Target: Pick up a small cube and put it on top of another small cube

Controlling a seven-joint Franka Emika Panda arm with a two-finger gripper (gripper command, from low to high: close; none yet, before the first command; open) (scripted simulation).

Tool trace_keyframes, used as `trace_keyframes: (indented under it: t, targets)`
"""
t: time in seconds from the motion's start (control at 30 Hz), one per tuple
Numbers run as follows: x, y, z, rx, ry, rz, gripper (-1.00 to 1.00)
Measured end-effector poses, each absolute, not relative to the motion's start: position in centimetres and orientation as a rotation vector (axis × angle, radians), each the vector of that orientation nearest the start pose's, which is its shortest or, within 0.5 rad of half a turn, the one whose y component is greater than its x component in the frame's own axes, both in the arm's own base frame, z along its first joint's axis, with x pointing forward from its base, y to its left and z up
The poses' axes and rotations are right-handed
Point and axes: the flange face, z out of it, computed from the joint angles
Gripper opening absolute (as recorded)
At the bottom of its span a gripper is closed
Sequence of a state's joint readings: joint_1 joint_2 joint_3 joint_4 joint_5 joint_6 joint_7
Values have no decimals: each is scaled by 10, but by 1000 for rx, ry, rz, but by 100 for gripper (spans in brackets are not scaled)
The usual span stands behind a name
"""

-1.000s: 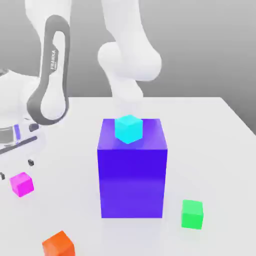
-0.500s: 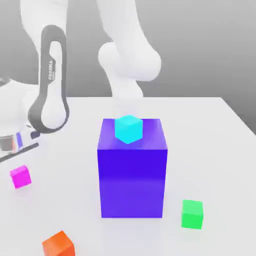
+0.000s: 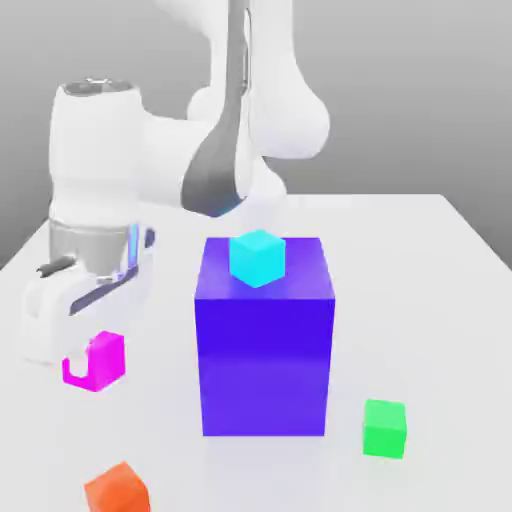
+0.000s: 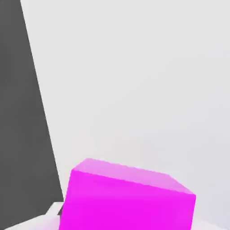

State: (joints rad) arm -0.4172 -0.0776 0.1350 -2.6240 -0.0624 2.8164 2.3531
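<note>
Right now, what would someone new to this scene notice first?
The big blue-violet block in the middle of the white table, with a cyan cube on top. On the exterior view's left, the gripper is shut on the small magenta cube.

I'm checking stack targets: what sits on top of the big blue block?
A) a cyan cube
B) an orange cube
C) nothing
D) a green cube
A: a cyan cube rests on the blue block, while the green cube and orange cube lie on the table.

orange cube [image 3: 117, 490] cut off at the frame edge.
</note>
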Motion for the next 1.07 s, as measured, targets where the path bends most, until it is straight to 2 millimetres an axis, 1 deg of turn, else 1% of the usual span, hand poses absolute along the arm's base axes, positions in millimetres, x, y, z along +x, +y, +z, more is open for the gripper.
trace_keyframes:
  t: [0.1,0.17,0.2,0.23,0.3,0.4,0.43,0.5,0.53,0.57,0.6,0.67,0.7,0.73,0.83,0.97,1.0,1.07]
  targets:
    - [454,-53,317,-927,2741,-218,-100]
    - [458,-3,324,-1013,2704,-191,-100]
    - [458,22,324,-1061,2690,-177,-100]
    - [456,43,322,-1109,2682,-164,-100]
    - [450,79,315,-1204,2670,-139,-100]
    - [436,131,303,-1352,2649,-106,-100]
    - [431,140,296,-1396,2652,-96,-100]
    - [426,141,279,-1462,2674,-77,-100]
    - [423,140,269,-1464,2697,-49,-100]
    - [415,139,257,-1446,2739,-15,-100]
    - [407,141,250,-1447,2762,-8,-100]
    - [399,153,241,-1483,2758,-5,-100]
    - [395,163,236,-1516,2741,-4,-100]
    - [393,168,231,-1530,2733,-5,-100]
    - [394,168,215,-1527,2734,-5,-100]
    - [391,168,187,-1534,2735,-2,-100]
    - [390,168,181,-1536,2736,-1,100]
    - [390,168,181,-1536,2736,-1,100]
